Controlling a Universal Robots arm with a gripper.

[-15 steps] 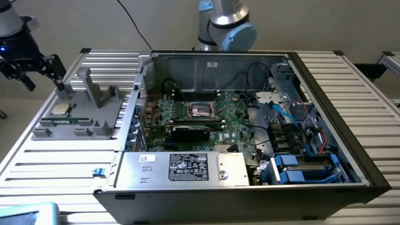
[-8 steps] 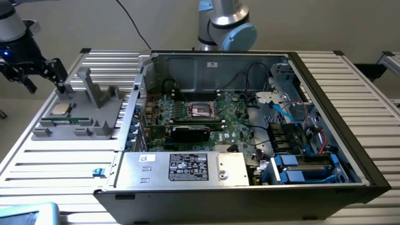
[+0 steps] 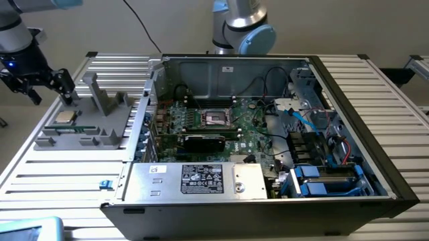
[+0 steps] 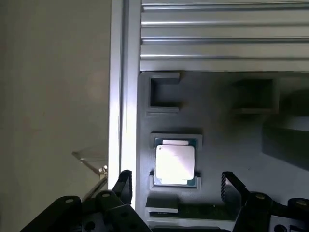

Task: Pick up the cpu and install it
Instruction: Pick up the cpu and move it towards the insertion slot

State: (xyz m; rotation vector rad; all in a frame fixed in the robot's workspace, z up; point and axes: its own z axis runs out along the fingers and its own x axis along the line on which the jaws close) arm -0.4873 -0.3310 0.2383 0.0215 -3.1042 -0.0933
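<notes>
The cpu (image 3: 64, 117) (image 4: 175, 163), a small square chip with a silvery top and thin green edge, lies flat in a recess of the grey holder block (image 3: 100, 125) (image 4: 222, 130) at the exterior view's left. My gripper (image 3: 41, 90) (image 4: 176, 186) hangs above and a little behind it, open, with nothing between its black fingers (image 4: 231, 186). In the wrist view the chip sits between the two fingertips, below them. The black cpu socket (image 3: 216, 116) sits in the middle of the green motherboard (image 3: 254, 133) inside the open computer case (image 3: 375, 165).
A thin green memory stick (image 3: 72, 129) lies in the holder beside the cpu. Grey upright posts (image 3: 100, 95) rise from the holder. The case holds a black card (image 3: 204, 141), cables (image 3: 302, 120), blue drive bays (image 3: 322, 181) and a power supply (image 3: 201, 179). Ribbed aluminium table (image 3: 60, 175) lies around.
</notes>
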